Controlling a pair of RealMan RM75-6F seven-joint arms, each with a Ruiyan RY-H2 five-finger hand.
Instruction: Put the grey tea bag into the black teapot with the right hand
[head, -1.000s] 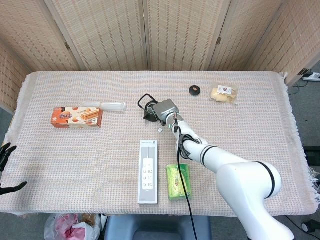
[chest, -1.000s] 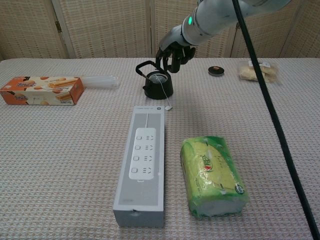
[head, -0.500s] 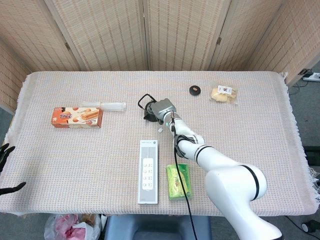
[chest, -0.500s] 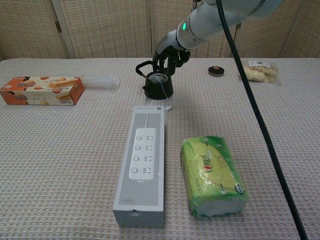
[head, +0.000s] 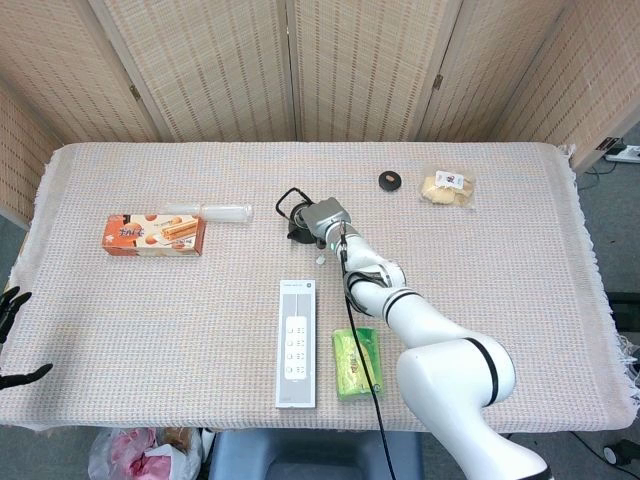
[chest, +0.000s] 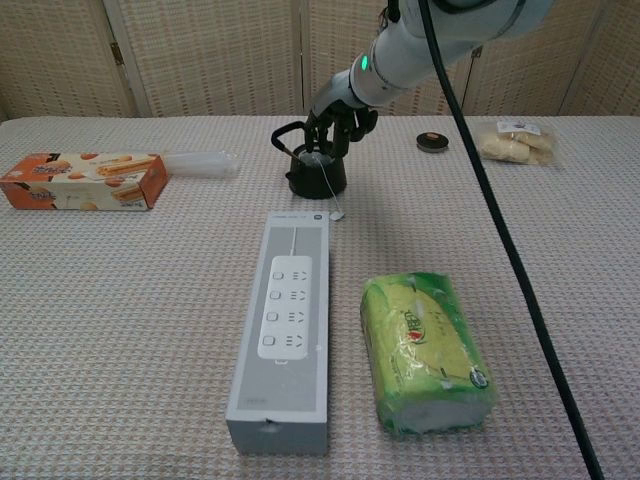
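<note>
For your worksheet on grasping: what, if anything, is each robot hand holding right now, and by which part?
The right robot hand has its fingertips down at the mouth of the black teapot; whether they still pinch the grey tea bag cannot be told. The left robot hand holds nothing.

Coarse woven cloth over the table; glossy green plastic wrapper; grey-white cardboard power strip box; teapot dull black, possibly iron.
</note>
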